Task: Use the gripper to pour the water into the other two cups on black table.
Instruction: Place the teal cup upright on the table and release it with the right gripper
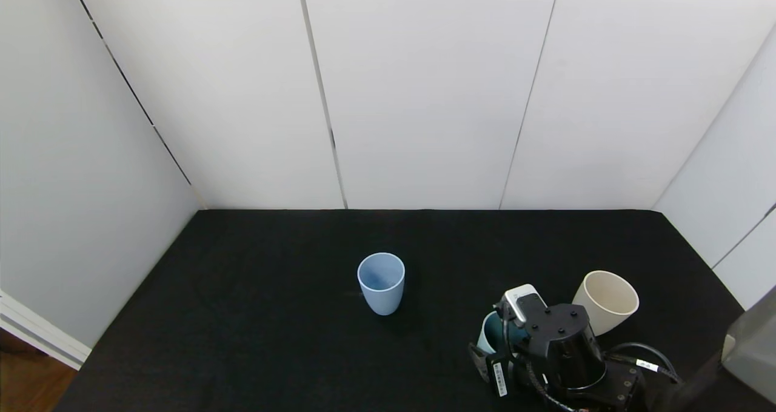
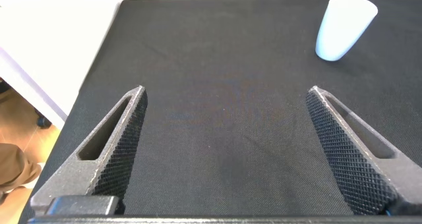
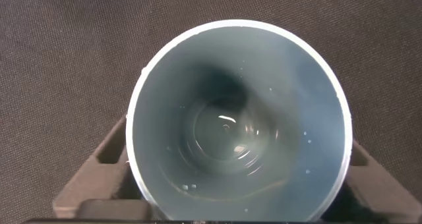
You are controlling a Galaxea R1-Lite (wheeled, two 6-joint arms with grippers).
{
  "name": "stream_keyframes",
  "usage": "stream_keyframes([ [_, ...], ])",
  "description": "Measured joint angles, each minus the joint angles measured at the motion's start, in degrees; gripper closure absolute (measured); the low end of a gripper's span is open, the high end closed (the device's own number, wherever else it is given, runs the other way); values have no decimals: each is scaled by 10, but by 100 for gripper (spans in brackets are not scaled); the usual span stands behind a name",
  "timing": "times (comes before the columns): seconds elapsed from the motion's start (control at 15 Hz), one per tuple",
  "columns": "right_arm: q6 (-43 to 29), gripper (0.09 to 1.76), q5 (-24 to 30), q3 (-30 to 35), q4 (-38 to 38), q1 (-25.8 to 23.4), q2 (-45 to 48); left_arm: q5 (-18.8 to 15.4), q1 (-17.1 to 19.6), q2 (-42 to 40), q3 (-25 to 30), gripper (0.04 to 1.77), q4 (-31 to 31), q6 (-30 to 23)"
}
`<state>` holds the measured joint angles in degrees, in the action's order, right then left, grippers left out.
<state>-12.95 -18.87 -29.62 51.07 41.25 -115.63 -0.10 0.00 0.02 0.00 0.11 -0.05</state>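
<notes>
My right gripper (image 1: 500,339) is at the front right of the black table (image 1: 254,315). It is opening around an upright teal-green cup (image 1: 490,332). In the right wrist view its fingers (image 3: 99,174) are on both sides of that cup (image 3: 297,85), and a little water (image 3: 227,128) glints at the bottom. The light blue cup (image 1: 381,282) stands upright at the table's middle. The cream cup (image 1: 606,300) stands just behind and to the right of my right gripper. My left gripper (image 2: 227,95) is open and empty above bare cloth; the light blue cup (image 2: 343,26) is far ahead of it.
White panel walls close the table at the back and both sides. The table's left edge (image 2: 99,59) drops to a wooden floor. My right arm reaches in at the front right corner.
</notes>
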Motion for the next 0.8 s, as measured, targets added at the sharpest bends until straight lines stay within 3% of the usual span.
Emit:
stream_keyframes([
  [0.53,12,24,-1,-3,-12,-5,44,0,0,0,0,9,0,0],
  [0.8,30,20,0,-22,-78,-13,125,0,0,0,0,9,0,0],
])
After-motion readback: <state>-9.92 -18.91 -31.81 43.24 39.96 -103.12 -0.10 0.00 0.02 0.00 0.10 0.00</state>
